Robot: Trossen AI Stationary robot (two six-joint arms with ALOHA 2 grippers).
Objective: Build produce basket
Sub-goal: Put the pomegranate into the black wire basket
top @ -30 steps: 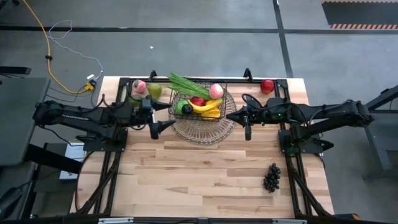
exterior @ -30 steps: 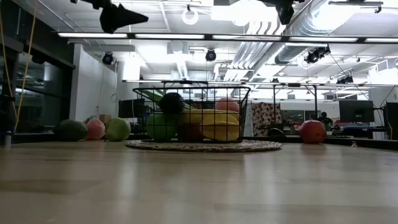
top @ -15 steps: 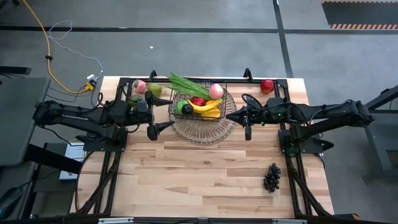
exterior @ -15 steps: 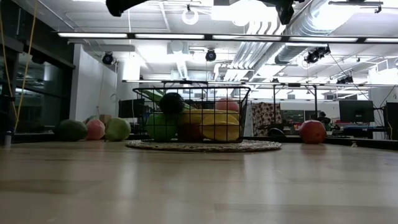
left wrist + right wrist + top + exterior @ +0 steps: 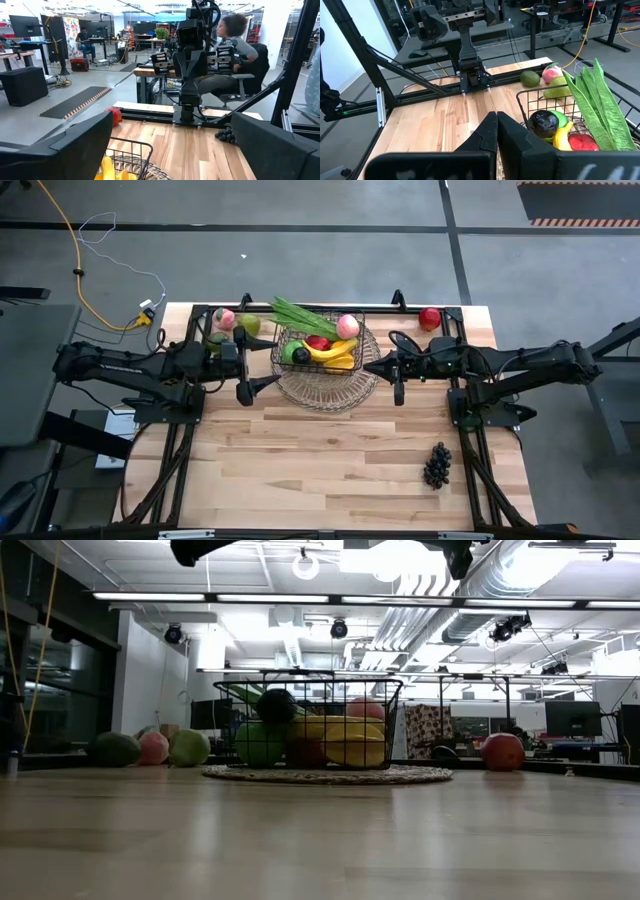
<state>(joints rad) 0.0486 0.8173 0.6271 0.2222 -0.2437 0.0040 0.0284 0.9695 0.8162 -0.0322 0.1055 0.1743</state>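
Note:
The dark wire basket [image 5: 318,346] stands on a paler round woven mat [image 5: 330,388] at the table's far middle. It holds a green leafy bunch [image 5: 300,314], a peach [image 5: 347,326], a red apple [image 5: 317,342], a banana [image 5: 335,354], a green apple [image 5: 289,350] and a dark plum [image 5: 301,357]. A peach [image 5: 224,317], a green fruit [image 5: 248,326] and a mango [image 5: 216,338] lie far left. Another red apple [image 5: 429,318] lies far right, and the grapes [image 5: 437,464] lie near right. My left gripper [image 5: 262,370] hangs open left of the basket. My right gripper [image 5: 367,366] hangs shut right of it.
Both grippers hang well above the tabletop, showing only at the low view's top edge. Bare wood [image 5: 320,470] fills the table's near half. Dark rails [image 5: 330,308] run along the far edge. A seated person [image 5: 232,45] is in the room beyond the right arm.
My left gripper has risen a little, staying open. In the last half second it has kept still. Basket and produce have not moved.

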